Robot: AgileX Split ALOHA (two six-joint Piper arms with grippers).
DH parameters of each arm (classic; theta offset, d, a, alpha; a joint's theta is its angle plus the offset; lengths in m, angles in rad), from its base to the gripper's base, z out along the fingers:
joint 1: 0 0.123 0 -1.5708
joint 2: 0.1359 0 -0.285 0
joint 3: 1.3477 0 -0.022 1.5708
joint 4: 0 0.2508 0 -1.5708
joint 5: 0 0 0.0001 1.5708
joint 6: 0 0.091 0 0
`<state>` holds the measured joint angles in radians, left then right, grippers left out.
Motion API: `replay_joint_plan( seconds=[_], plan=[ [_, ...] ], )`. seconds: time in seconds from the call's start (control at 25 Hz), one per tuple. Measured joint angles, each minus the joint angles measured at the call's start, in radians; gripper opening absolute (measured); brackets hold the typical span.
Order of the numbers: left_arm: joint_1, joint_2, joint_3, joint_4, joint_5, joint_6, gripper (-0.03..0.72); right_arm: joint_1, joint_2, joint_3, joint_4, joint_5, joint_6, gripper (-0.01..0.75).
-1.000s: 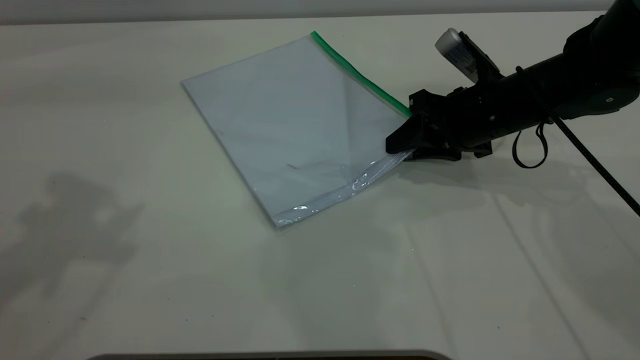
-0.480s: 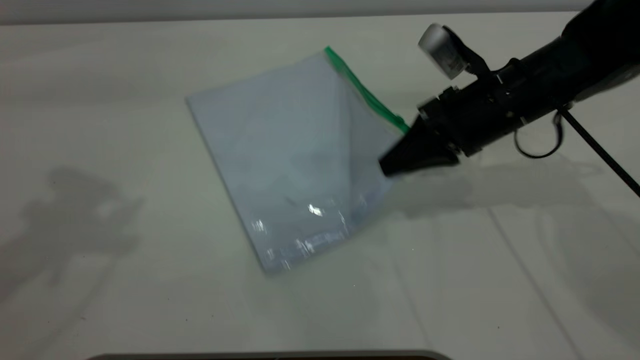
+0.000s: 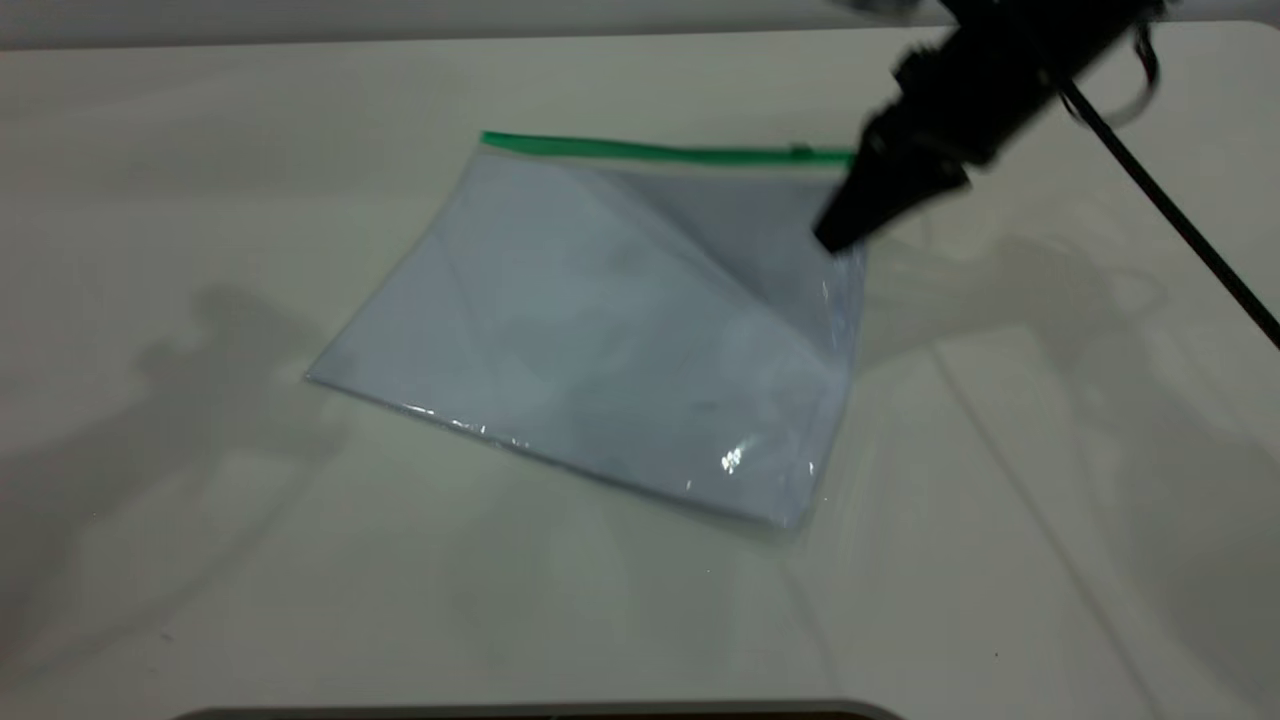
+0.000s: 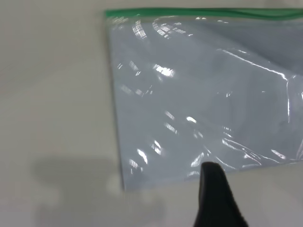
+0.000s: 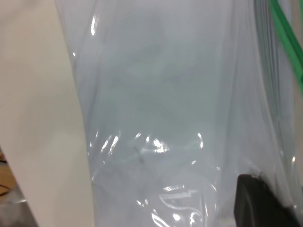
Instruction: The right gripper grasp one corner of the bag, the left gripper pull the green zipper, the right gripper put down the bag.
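1. Desk [image 3: 250, 600] surface, pale and plain, fills the near part of the exterior view, crossed by soft shadows.
2. Bag [image 3: 620, 340], clear and glossy with white paper showing through, lies across the middle of the desk; its near edge rests on the surface, running from a left corner to a nearer right corner.
3. Left gripper [image 4: 218, 198] shows only in its own wrist view, as one dark tapered finger tip hovering over the desk just beside one edge of the bag; the exterior view does not show it. From this single tip I cannot tell how far apart its fingers stand, but they hold nothing.
4. Bag's far right corner is lifted off the desk, and a crease runs below that raised corner across the plastic, from the right edge up to the zip edge.
5. Right gripper [image 3: 862, 205], black and wedge-shaped, comes in from the far right with its fingers closed together on that lifted corner, just below the zip edge. A black braided cable [image 3: 1170, 215] trails from it toward the right.
6. Green zipper [image 3: 660, 151] runs left to right along the bag's far edge, with a small slider tab [image 3: 800, 152] near its right end, close beside the right gripper.
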<state>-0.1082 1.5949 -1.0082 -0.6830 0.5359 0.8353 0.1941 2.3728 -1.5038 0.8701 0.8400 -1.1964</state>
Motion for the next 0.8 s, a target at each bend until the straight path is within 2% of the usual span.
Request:
replay_joint_plan(
  seconds=[0.24, 0.36, 0.64, 0.8],
  plan=[
    [-0.087, 0.261, -0.237, 0.0, -0.015, 0.109, 0.497, 0.066, -0.061, -0.048, -0.004, 0.019, 0.0, 0.033],
    [-0.13, 0.391, -0.39, -0.015, 0.013, 0.172, 0.497, 0.08, -0.073, -0.049, -0.004, 0.023, 0.003, 0.033],
    [-0.214, 0.653, -0.749, -0.06, 0.254, 0.323, 0.497, 0.096, -0.073, -0.049, -0.001, 0.042, 0.011, 0.033],
    [-0.245, 0.748, -0.88, -0.066, 0.355, 0.397, 0.497, 0.096, -0.073, -0.049, 0.009, 0.062, 0.008, 0.033]
  ],
)
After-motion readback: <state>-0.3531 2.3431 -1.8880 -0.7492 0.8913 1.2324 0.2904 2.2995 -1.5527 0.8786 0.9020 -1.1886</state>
